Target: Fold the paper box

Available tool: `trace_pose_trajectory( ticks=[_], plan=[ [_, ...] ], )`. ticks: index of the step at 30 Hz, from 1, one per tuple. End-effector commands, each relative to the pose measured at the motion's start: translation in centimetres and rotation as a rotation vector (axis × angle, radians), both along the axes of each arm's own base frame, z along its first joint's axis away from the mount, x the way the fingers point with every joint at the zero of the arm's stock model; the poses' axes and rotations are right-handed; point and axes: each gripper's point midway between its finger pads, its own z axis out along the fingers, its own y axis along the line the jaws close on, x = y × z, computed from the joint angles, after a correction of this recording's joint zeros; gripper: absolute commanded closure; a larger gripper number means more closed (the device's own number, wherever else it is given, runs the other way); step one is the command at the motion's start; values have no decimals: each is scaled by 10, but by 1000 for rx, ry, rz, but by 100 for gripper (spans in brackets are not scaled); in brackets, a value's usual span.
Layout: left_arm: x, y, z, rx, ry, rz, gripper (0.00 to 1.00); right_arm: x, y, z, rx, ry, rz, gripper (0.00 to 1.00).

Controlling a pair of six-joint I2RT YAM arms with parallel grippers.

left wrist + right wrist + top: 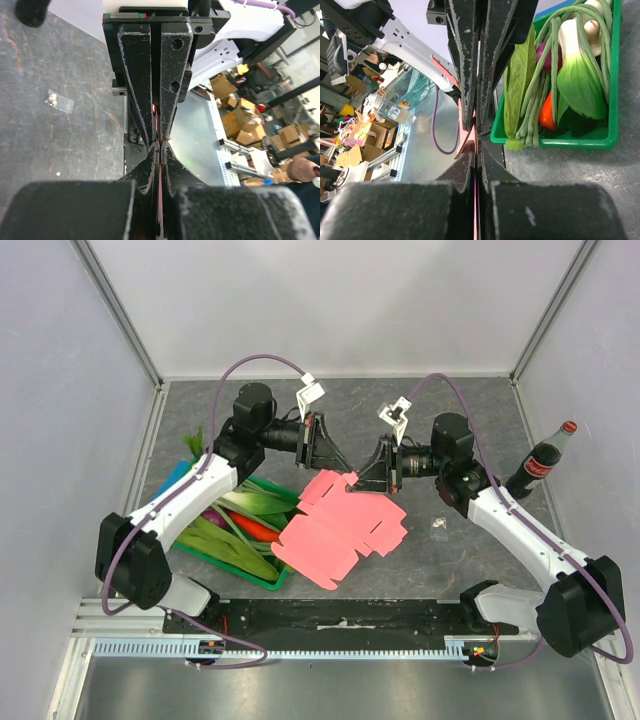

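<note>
Pink paper box point(335, 530) beside green crate point(255, 578): flat, left end effector point(343, 469) and right end effector point(362, 480) pinching its edge, folds outstanding.

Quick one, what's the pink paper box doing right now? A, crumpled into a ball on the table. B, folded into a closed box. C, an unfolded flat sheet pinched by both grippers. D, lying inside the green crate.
C: the paper box is spread out flat with its flaps open, and the left gripper and right gripper are both shut on its far edge.
</note>
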Motion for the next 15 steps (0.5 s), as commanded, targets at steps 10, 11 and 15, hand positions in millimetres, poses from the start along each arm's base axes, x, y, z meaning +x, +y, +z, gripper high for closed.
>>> trace_pose_trajectory(
  ticks=[10, 11, 15],
  plan=[
    [68, 94, 36, -85, 57, 595, 43, 11, -11, 25, 45, -89, -69, 100],
    [65, 98, 23, -70, 91, 595, 43, 9, -11, 29, 51, -95, -66, 100],
    [45, 97, -7, -55, 180, 537, 47, 4, -14, 48, 97, -113, -54, 100]
  ],
)
